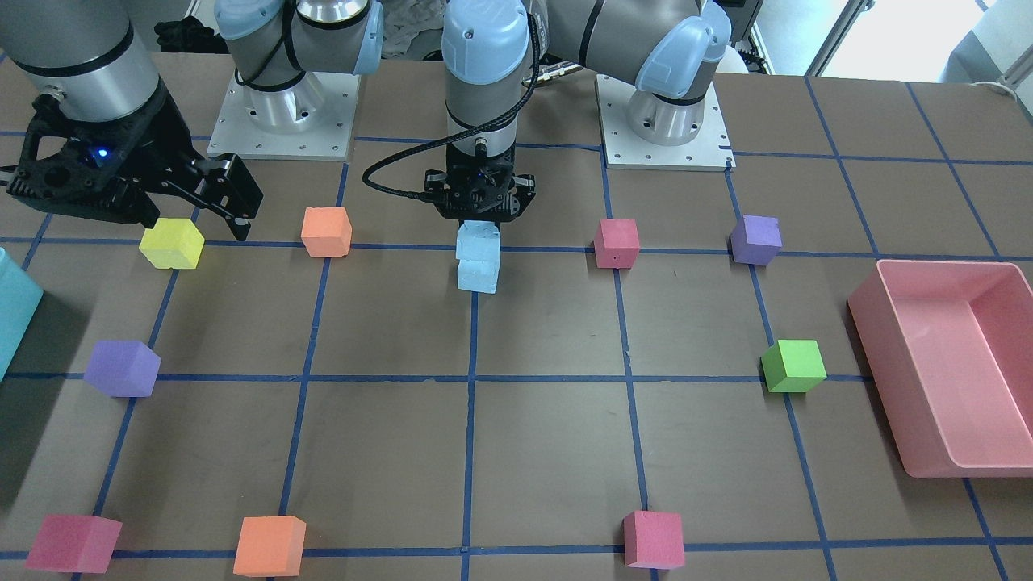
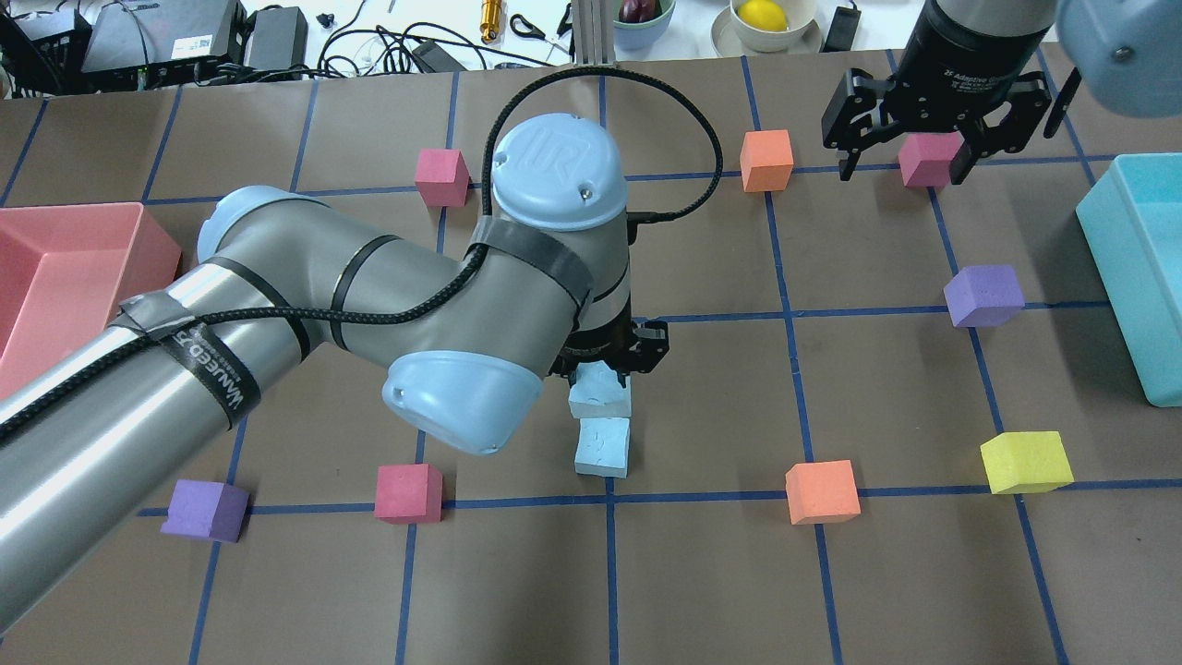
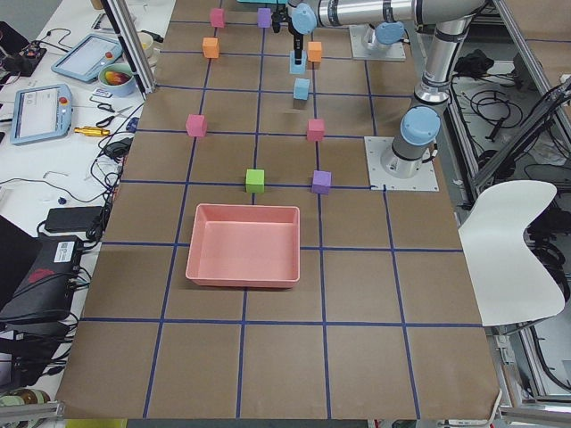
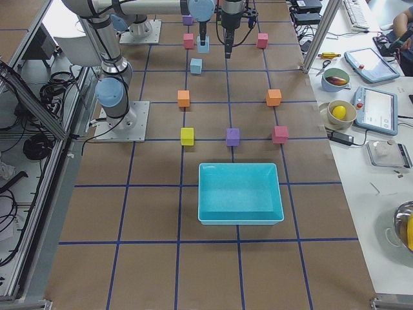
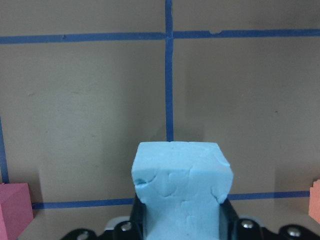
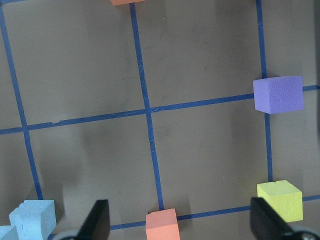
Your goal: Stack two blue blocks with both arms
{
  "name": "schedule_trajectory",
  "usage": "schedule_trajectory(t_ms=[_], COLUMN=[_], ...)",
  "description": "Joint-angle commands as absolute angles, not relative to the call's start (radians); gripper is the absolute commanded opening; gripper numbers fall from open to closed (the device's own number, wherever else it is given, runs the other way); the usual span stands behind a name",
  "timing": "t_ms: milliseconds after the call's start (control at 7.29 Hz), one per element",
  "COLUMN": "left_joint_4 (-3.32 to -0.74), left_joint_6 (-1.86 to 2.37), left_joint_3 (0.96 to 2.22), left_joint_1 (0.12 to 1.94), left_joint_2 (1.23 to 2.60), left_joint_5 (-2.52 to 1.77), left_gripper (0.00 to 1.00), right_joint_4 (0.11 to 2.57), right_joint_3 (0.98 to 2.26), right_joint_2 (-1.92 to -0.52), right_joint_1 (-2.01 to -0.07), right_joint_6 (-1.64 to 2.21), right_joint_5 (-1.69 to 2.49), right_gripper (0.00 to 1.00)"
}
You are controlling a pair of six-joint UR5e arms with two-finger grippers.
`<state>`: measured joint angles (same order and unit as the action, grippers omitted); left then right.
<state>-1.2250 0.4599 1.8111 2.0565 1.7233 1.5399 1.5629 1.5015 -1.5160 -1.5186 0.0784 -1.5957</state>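
My left gripper [image 1: 479, 211] is shut on one pale blue block [image 1: 478, 240] and holds it high over the second blue block [image 1: 478, 274], which rests on the table near the middle. Both show in the overhead view, the held block [image 2: 600, 392] and the resting block [image 2: 602, 446]. In the left wrist view the held block [image 5: 181, 187] fills the bottom between the fingers and hides the one below. My right gripper [image 2: 910, 159] is open and empty, high above the table's right side; its two fingers [image 6: 97, 225] stand wide apart.
Coloured cubes stand on the grid around the stack: orange [image 1: 326, 231], pink [image 1: 616, 243], yellow [image 1: 171, 244], purple [image 1: 755, 240], green [image 1: 794, 365]. A pink tray [image 1: 888, 363] lies on my left side, a cyan box [image 2: 1117, 268] on my right.
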Motion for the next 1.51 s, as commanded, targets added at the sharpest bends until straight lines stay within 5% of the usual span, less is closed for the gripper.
schedule_trajectory(t_ms=[0,961,1235,1373], left_joint_4=[-1.224,-1.12,-1.121,-1.118], left_joint_6=[0.462,0.466,0.469,0.469], left_joint_3=[1.835,1.894,1.898,1.902], left_joint_1=[2.057,2.06,2.062,2.068], left_joint_2=[1.736,1.773,1.776,1.776], left_joint_5=[1.548,1.545,1.542,1.536], left_gripper=[0.07,0.11,0.19,0.75], right_joint_4=[1.562,1.557,1.555,1.555], right_joint_3=[1.5,1.502,1.503,1.502], right_joint_2=[-1.519,-1.525,-1.531,-1.534], right_joint_1=[-1.5,-1.502,-1.503,-1.509], right_joint_6=[0.072,0.028,0.028,0.025], right_joint_5=[-1.566,-1.568,-1.566,-1.565], right_gripper=[1.0,1.0,1.0,1.0])
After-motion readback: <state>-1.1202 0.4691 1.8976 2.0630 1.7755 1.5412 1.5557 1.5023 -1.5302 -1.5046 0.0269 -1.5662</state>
